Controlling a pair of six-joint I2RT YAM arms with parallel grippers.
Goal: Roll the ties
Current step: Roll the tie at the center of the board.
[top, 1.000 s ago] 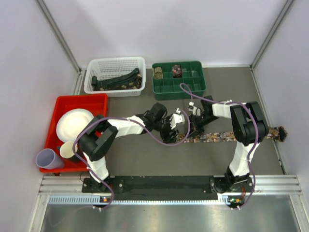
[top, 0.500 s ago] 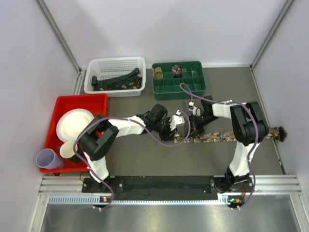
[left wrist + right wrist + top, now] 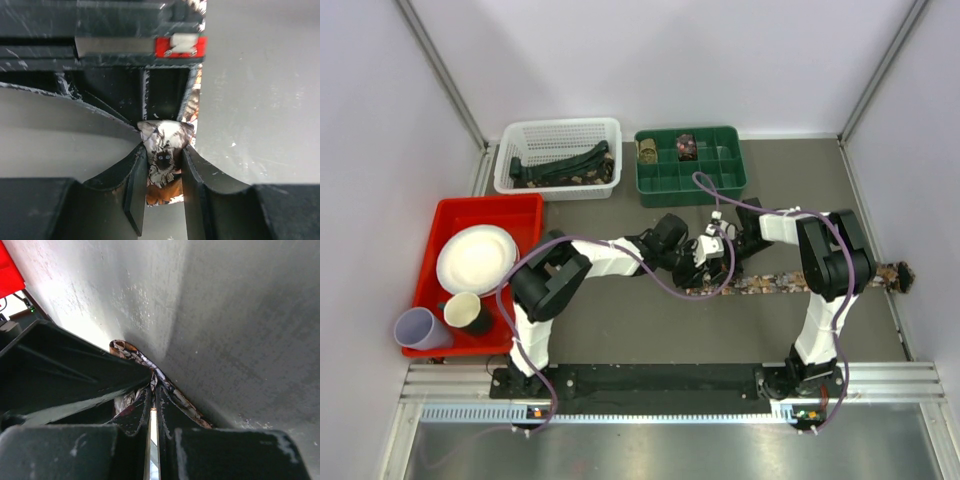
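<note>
A brown-red speckled tie (image 3: 782,280) lies as a long strip across the right half of the table, and its left end is bunched between the two grippers. In the left wrist view, my left gripper (image 3: 163,148) is shut on that folded end of the tie (image 3: 167,134). From above, the left gripper (image 3: 703,252) sits right against my right gripper (image 3: 725,249). In the right wrist view, the right gripper (image 3: 154,385) is shut, with the tie (image 3: 186,404) pinched at its fingertips. Two rolled ties (image 3: 686,147) sit in the green tray (image 3: 665,182).
A white basket (image 3: 558,135) at the back holds dark, unrolled ties (image 3: 563,166). A red tray (image 3: 485,210) on the left carries a plate (image 3: 474,258), a mug (image 3: 466,311) and a lilac cup (image 3: 420,328). Purple cables loop over both arms.
My left arm has swung right, up against the right gripper, and its jaws have closed on the tie's end. The right arm has stayed in place.
</note>
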